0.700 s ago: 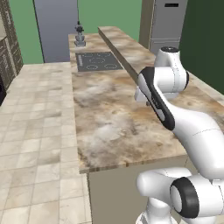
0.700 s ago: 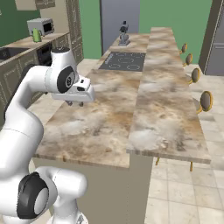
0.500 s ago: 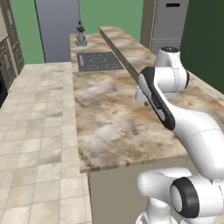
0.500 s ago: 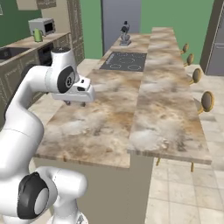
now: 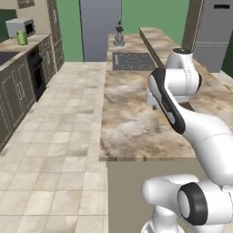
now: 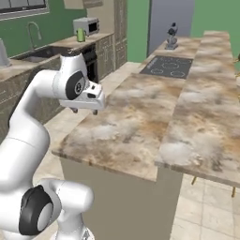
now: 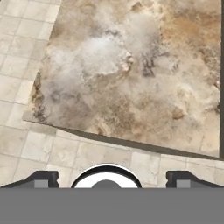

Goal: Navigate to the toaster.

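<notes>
Hand view looks down on the mottled brown stone surface (image 7: 131, 74), gripper (image 7: 111, 178) wide and empty for driving.

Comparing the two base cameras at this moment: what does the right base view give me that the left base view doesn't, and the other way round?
Right base view's own: the sink with its faucet on the wall counter, and the open claw hanging over the island's near corner.
Left base view's own: the tall grey fridge beyond the island.
Shared: the marble island counter, the black cooktop, the small machine at its far end, the pale boxy appliance and the green container.
</notes>
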You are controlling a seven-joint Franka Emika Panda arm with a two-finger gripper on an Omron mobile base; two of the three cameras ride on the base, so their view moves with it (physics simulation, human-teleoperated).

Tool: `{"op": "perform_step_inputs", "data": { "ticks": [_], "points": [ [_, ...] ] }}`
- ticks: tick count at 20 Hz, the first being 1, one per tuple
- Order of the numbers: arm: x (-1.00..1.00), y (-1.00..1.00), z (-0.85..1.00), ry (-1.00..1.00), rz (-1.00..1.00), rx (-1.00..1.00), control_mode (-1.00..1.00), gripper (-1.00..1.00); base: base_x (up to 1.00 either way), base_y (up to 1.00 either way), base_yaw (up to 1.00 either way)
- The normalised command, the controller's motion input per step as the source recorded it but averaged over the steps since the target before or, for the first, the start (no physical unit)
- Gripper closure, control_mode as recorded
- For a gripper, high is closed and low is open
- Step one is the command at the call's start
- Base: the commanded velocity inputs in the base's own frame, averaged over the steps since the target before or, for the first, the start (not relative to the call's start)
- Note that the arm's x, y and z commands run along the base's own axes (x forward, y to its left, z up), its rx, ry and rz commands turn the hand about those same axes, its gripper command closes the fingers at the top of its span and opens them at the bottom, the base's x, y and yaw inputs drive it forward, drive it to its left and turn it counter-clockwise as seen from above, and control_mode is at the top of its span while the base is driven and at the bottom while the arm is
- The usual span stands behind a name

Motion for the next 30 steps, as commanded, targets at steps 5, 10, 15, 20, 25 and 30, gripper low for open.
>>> {"op": "perform_step_inputs", "data": {
  "ticks": [5, 10, 15, 20, 25, 30],
  "points": [
    [0.00, 0.00, 0.00, 0.00, 0.00, 0.00, 1.00, -1.00, -0.57, 0.00, 0.50],
    [0.00, 0.00, 0.00, 0.00, 0.00, 0.00, 1.00, -1.00, -0.36, 0.00, 0.55],
    [0.00, 0.00, 0.00, 0.00, 0.00, 0.00, 1.00, -1.00, -0.22, 0.00, 0.58],
    [0.00, 0.00, 0.00, 0.00, 0.00, 0.00, 1.00, -1.00, -0.01, 0.00, 0.52],
    [0.00, 0.00, 0.00, 0.00, 0.00, 0.00, 1.00, -1.00, 0.04, 0.12, 0.41],
    [0.00, 0.00, 0.00, 0.00, 0.00, 0.00, 1.00, -1.00, 0.03, 0.22, 0.45]
  ]
}}
